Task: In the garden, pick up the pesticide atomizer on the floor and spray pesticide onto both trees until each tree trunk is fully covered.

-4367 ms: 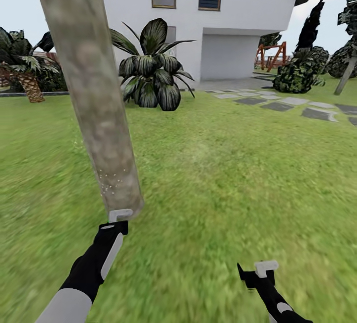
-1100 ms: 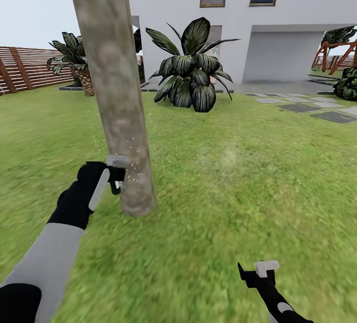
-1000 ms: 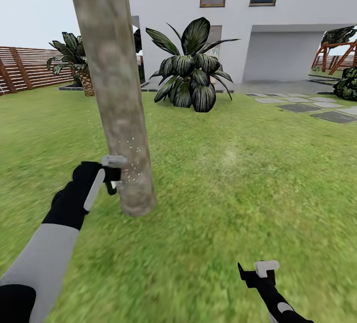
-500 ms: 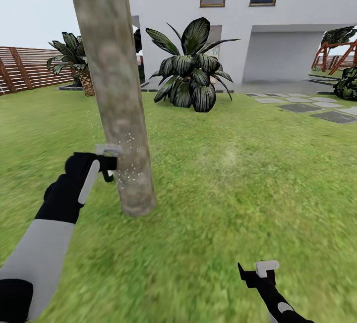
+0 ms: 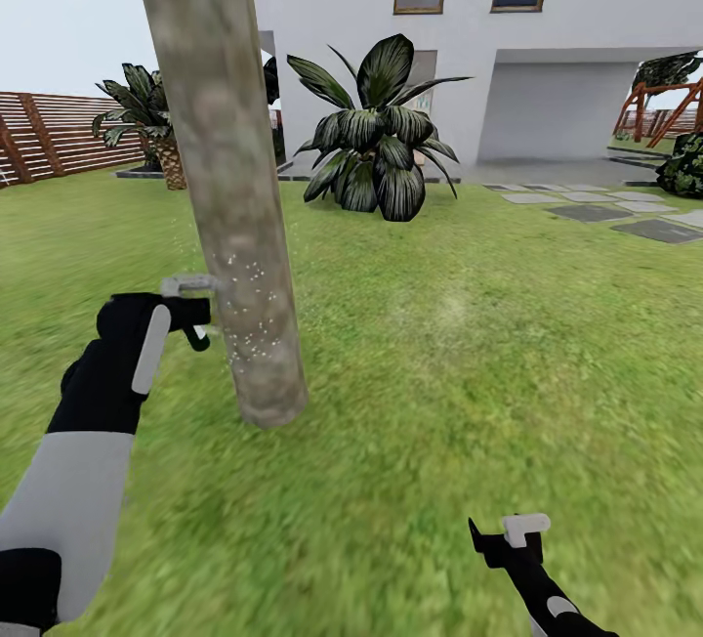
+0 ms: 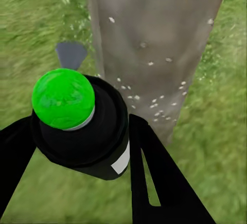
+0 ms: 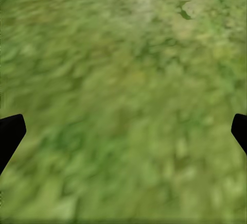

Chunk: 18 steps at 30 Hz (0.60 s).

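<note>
White specks of pesticide [image 5: 244, 319] dotted the low part of the tree trunk [image 5: 229, 188]. The left gripper [image 6: 77, 147] pinched the pesticide atomizer [image 6: 82, 123] just left of the trunk. The right gripper [image 7: 123, 131] hung spread over grass [image 5: 469, 344]. Risk: aim might drift off the trunk, leaving its upper reaches bare.

The tree trunk [image 5: 229, 178] runs off the top, crown unseen. The left gripper [image 5: 198, 324] holds the pesticide atomizer; the right gripper [image 7: 123, 131] shows only fingertip corners over blurred grass [image 7: 118, 80].
</note>
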### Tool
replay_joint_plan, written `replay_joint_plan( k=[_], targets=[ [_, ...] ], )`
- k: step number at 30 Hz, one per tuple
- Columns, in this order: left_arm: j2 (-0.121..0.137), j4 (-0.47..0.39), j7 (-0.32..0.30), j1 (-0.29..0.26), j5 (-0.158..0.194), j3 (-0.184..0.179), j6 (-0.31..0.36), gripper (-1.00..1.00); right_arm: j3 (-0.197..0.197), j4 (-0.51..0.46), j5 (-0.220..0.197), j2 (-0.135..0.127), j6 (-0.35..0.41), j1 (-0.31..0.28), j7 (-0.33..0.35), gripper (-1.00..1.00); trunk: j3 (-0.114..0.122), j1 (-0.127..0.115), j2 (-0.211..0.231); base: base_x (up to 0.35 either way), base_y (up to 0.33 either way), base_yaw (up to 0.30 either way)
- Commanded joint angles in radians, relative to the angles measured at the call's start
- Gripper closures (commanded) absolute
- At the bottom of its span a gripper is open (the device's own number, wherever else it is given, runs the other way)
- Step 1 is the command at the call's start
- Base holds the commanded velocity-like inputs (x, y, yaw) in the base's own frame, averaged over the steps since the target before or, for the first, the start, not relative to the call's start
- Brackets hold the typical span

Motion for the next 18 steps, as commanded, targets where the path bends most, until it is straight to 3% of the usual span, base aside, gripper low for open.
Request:
replay_joint_plan(
  k=[1,3,7,9,11,14,16,18],
  targets=[
    [0.002,0.003,-0.001,0.003,0.005,0.002,0.0,1.0,0.0,0.0,0.0,-0.001,0.0,0.0,0.0,-1.0,0.0,0.0,0.0,0.0,0.0,0.0],
    [-0.012,-0.002,-0.002,0.009,0.007,-0.002,0.0,1.0,0.0,0.001,0.0,0.0,0.0,0.0,0.0,-1.0,0.0,0.0,0.0,0.0,0.0,0.0],
    [-0.099,-0.005,-0.003,0.006,0.006,-0.018,0.0,1.0,0.0,0.001,0.0,0.0,0.0,0.0,0.0,-1.0,0.0,0.0,0.0,0.0,0.0,0.0],
    [-0.12,-0.005,-0.003,0.003,0.004,-0.019,0.0,1.0,0.001,0.001,0.0,0.0,0.0,0.0,0.0,-1.0,0.0,0.0,0.0,0.0,0.0,0.0],
    [-0.115,-0.005,-0.002,0.004,0.001,-0.015,0.0,1.0,0.001,0.001,0.0,0.0,0.0,0.0,0.0,-1.0,0.0,0.0,0.0,0.0,0.0,0.0],
    [-0.058,-0.003,-0.002,0.014,0.003,0.009,0.0,1.0,0.001,0.001,0.0,0.0,0.0,0.0,0.0,-1.0,0.0,0.0,0.0,0.0,0.0,0.0],
    [-0.034,-0.001,-0.001,0.039,0.0,0.005,-0.003,1.0,0.001,0.001,0.0,0.0,0.0,0.0,0.0,-1.0,0.0,0.0,0.0,0.0,0.0,0.0],
    [-0.038,0.006,-0.002,0.088,-0.001,0.004,-0.011,1.0,0.001,0.001,0.0,0.0,0.0,0.0,0.0,-1.0,0.0,0.0,0.0,0.0,0.0,0.0]
  ],
)
